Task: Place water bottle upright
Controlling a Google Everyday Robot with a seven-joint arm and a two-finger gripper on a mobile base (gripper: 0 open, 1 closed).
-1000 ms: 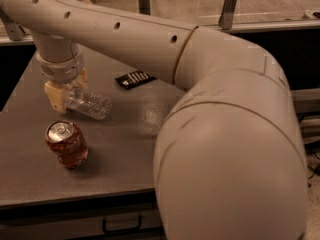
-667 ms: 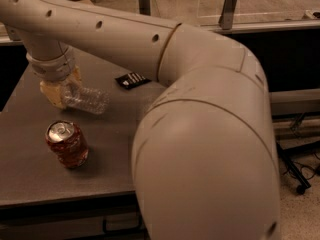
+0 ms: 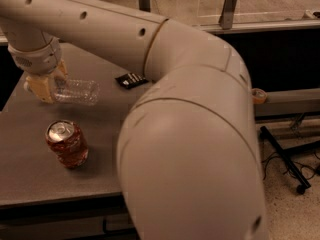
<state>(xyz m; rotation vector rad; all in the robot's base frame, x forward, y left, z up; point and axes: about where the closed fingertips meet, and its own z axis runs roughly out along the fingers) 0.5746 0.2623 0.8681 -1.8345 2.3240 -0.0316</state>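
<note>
The water bottle (image 3: 77,91) is clear ribbed plastic. It is held roughly horizontal above the grey table (image 3: 30,174), its base pointing right. My gripper (image 3: 47,86) is at the far left, above the table's left part, and is shut on the bottle's cap end. The cap is hidden by the fingers. The bottle hangs behind and above the red soda can.
A red soda can (image 3: 66,143) with a silver top stands upright on the table in front of the bottle. A small black packet (image 3: 131,79) lies further back. My arm (image 3: 190,134) fills the middle and right of the view. A glass partition stands behind.
The gripper has lifted the bottle off the table and carried it up and slightly left. The arm has swung to the left. The can has not moved.
</note>
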